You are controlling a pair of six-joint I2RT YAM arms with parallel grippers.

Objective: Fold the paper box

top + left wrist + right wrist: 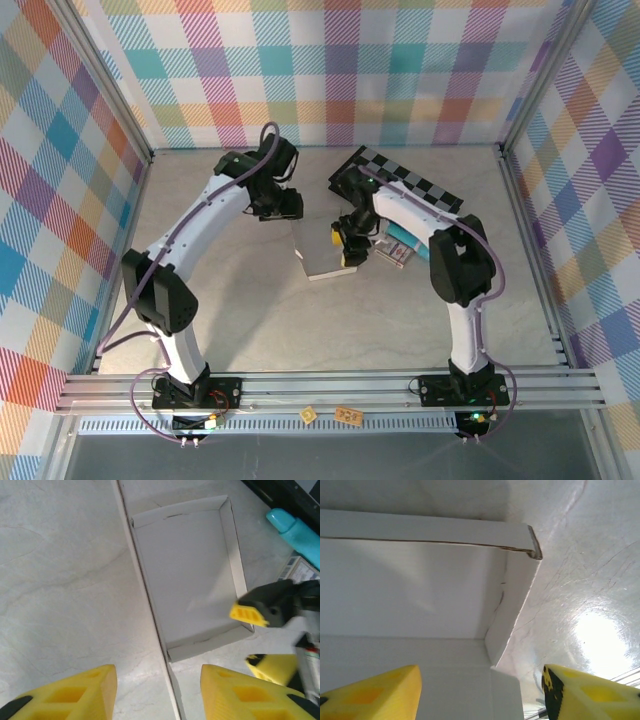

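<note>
- Your tabletop (250, 310): pale marbled grey, within pastel plaid walls (350, 70).
- You find the paper box (320, 258) mid-tabletop, shallow and open-topped.
- left jaws apart over its edge; right jaws apart astride a corner.

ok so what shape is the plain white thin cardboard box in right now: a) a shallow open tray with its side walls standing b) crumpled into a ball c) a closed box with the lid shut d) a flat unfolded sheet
a: the plain white thin cardboard box sits on the table as a shallow tray, with low walls raised around its bare floor and the inside open to view.
</note>
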